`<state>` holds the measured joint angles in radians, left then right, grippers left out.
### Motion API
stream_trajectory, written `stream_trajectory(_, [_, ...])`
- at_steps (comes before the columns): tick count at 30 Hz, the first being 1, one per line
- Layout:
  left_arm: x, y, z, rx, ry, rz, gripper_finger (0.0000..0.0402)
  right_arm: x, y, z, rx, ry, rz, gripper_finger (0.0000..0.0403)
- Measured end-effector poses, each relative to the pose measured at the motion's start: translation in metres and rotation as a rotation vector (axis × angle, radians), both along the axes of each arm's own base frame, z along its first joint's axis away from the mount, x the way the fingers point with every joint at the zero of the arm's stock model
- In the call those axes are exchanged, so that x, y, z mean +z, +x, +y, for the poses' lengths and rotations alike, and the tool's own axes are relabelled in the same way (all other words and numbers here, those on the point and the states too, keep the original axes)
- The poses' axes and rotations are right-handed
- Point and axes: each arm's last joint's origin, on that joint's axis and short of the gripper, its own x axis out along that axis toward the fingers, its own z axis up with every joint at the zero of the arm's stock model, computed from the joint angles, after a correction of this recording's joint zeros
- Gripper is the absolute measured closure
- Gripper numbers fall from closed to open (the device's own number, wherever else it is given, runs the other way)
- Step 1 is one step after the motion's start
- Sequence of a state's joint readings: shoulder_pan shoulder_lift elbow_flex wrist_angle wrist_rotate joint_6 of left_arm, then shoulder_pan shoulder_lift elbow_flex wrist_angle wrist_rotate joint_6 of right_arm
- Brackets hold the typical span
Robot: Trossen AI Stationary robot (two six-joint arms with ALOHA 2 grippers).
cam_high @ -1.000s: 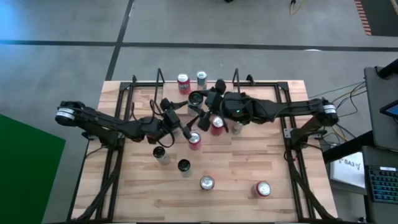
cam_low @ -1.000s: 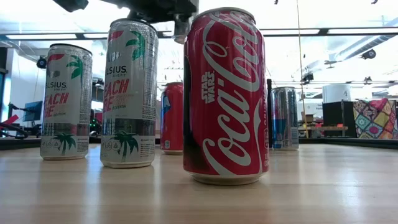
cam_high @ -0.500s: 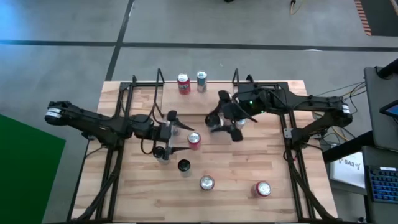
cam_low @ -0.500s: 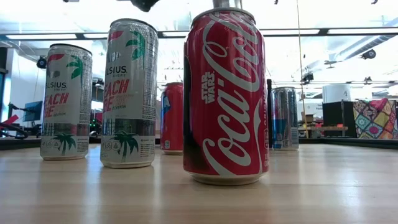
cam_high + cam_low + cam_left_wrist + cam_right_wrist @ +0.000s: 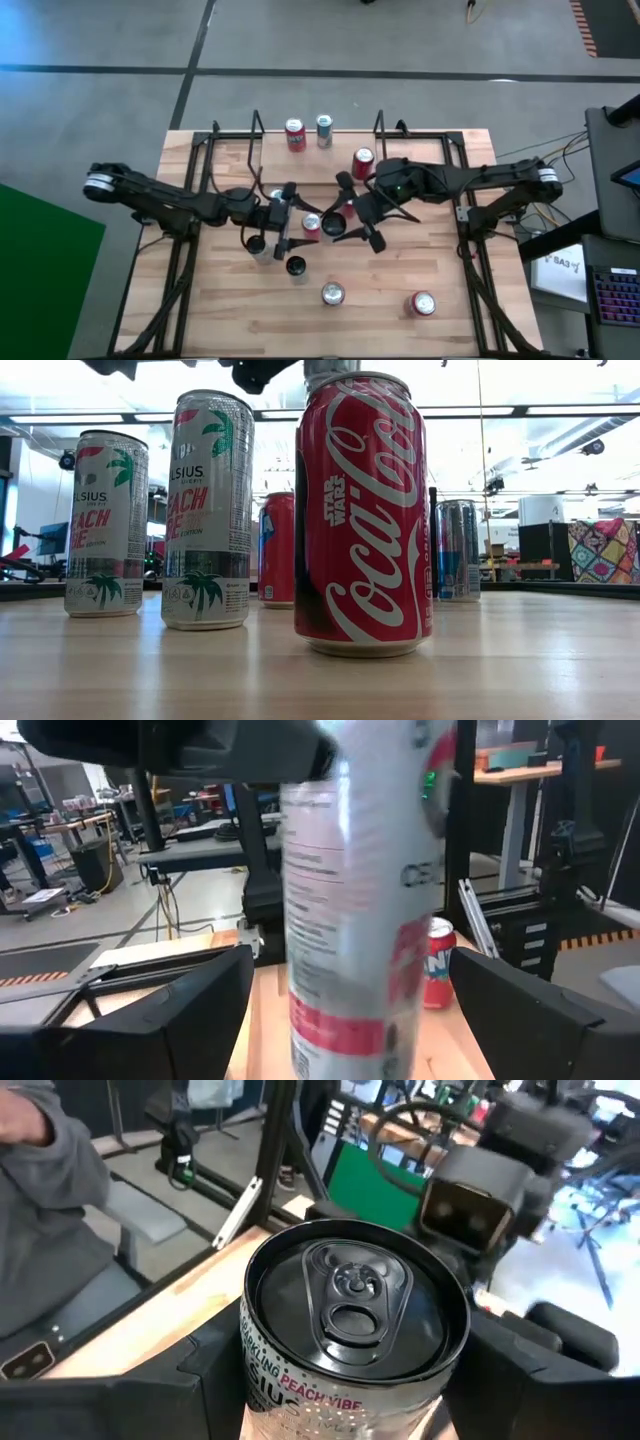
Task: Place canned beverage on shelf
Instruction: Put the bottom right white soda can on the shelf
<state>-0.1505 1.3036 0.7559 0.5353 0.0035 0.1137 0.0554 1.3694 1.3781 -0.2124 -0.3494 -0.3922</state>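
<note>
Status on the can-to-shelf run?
Right tool shut on Celsius can, mid-table. Left tool open, facing it. Can not yet on shelf at table's back. Red can close beside the grip.

Both arms crowd table (image 5: 420, 270) middle over cans; shelf (image 5: 340, 140) centre free beside three cans.

The big red metal can (image 5: 363, 515) close up in the low view says "Coca-Cola" in white curly letters, with a small "STAR WARS" on it. The two tall white cans with green palm trees (image 5: 207, 510) show parts of words: "LSIUS" and "EACH". In the right wrist view, the tall silver can with a black top (image 5: 352, 1332) says "PEACH VIBE" in pink under its rim.
</note>
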Motion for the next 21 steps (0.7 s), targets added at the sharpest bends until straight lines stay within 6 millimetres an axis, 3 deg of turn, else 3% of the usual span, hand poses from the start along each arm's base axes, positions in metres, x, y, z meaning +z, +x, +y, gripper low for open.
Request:
stream_trajectory(16, [-0.016,0.019,-0.004,-0.09,-0.032,-0.039,0.008,-0.012,0.017,0.002,0.014,-0.033,-0.023,0.0164])
stream_trajectory(21, [-0.018,0.021,-0.004,-0.089,-0.024,-0.048,0.0106,-0.012,0.018,0.002,0.014,-0.032,-0.03,0.0164])
